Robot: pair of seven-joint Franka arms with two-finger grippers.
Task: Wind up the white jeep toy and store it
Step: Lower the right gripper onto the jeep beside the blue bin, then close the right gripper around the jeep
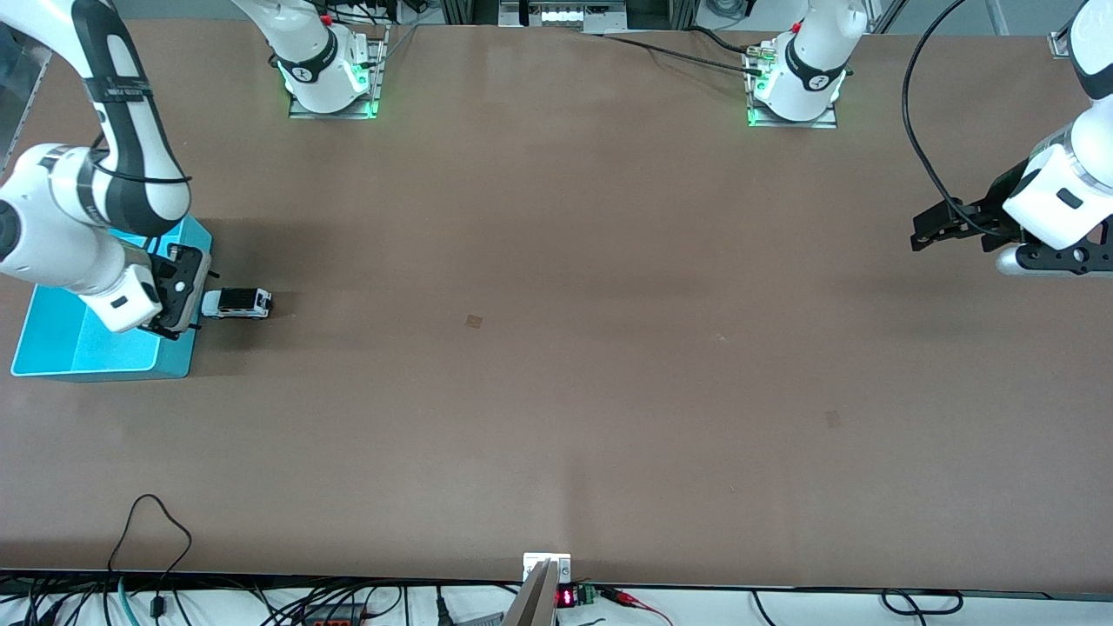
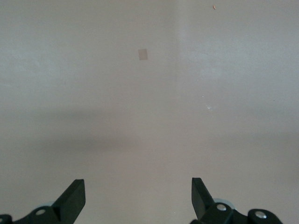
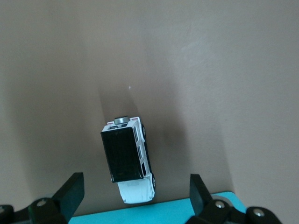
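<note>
White jeep toy (image 1: pixel 236 303): small white car with a black roof, standing on its wheels on the table, just beside the turquoise bin on the side toward the left arm's end; in the right wrist view (image 3: pixel 127 159) its white nose lies close to the bin's rim, with a narrow strip of table between, and its rear with the spare wheel points away from the bin.

Turquoise bin (image 1: pixel 52 352): open rectangular container at the right arm's end of the table; landmark for all places given here.

Right pincer (image 1: pixel 178 291): over the bin's edge nearest the jeep, fingers spread wide, holding nothing; the right wrist view (image 3: pixel 135 196) shows the jeep between the lines of the two fingertips but lower, untouched.

Left pincer (image 1: pixel 935 228): well apart from the bin, over bare table at the left arm's end; fingers spread, nothing between them (image 2: pixel 138 198); this arm waits.

Table (image 1: pixel 556 391): brown surface carrying the bin and the jeep.

Small square mark (image 1: pixel 474 322): faint patch on the table, between the bin and the left pincer, nearer the bin.
</note>
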